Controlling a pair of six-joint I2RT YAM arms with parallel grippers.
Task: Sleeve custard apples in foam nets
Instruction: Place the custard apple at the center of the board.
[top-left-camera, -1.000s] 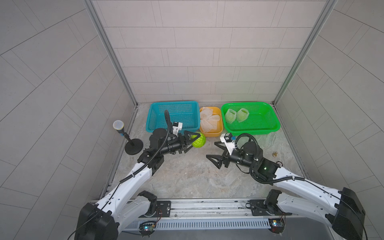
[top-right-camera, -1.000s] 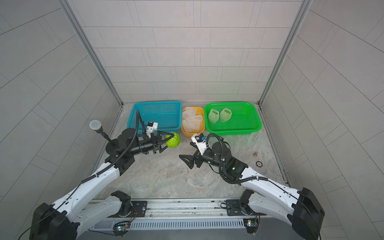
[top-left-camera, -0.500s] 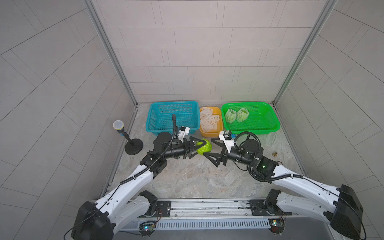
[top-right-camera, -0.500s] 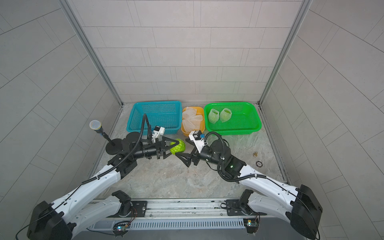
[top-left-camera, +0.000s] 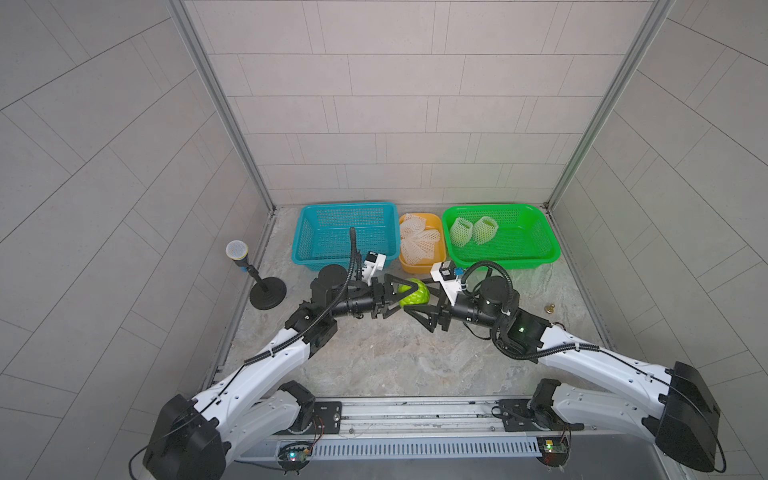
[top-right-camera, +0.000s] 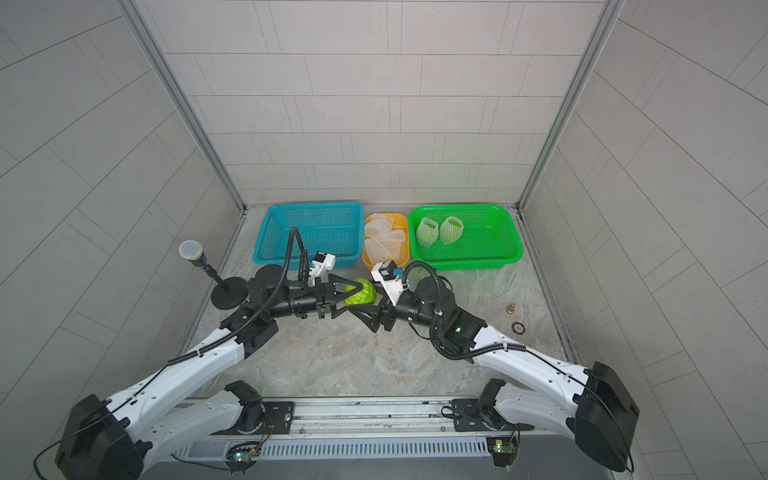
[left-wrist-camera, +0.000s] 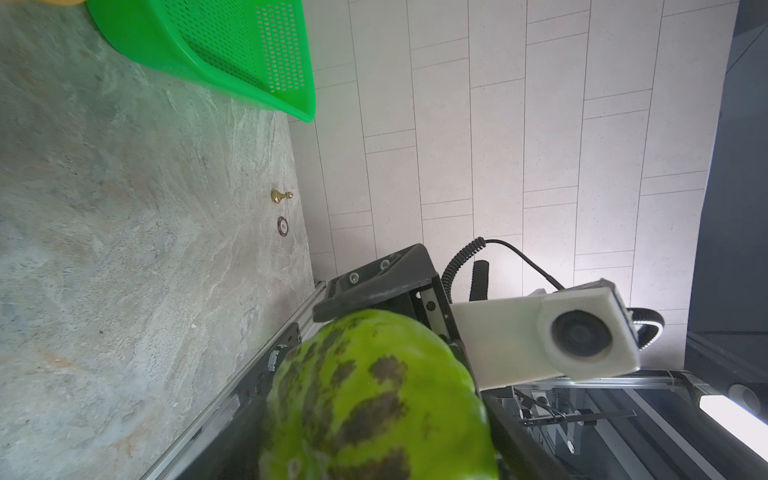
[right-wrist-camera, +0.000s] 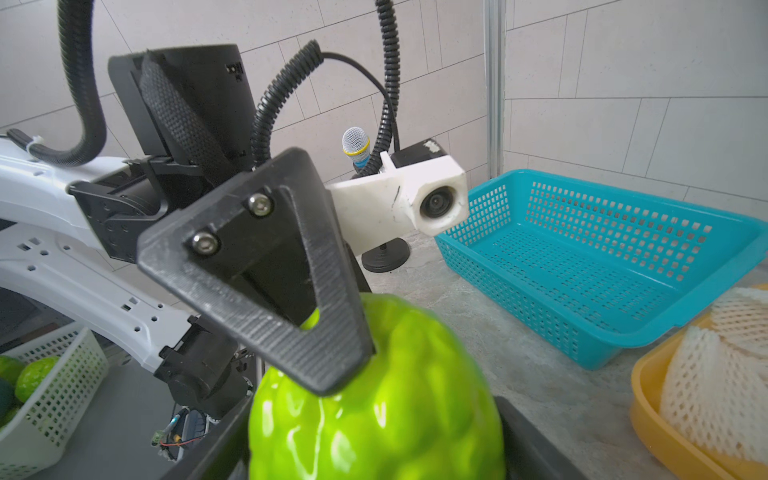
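Above the middle of the grey marbled table (top-right-camera: 332, 365), the left gripper (top-right-camera: 352, 296) clamps a bumpy bright green custard apple (top-right-camera: 365, 291); the right gripper (top-right-camera: 365, 298) straddles it

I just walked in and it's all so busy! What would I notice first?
A bright green custard apple in mid-table, pinched by the left gripper, with the right gripper straddling it from the opposite side. Behind, two netted fruits sit in the green basket, beside an orange tray of white foam nets.

custard apple (right-wrist-camera: 374, 415): glossy, bumpy | foam nets (top-left-camera: 417, 243): foam mesh | tabletop (top-left-camera: 395, 357): matt stone
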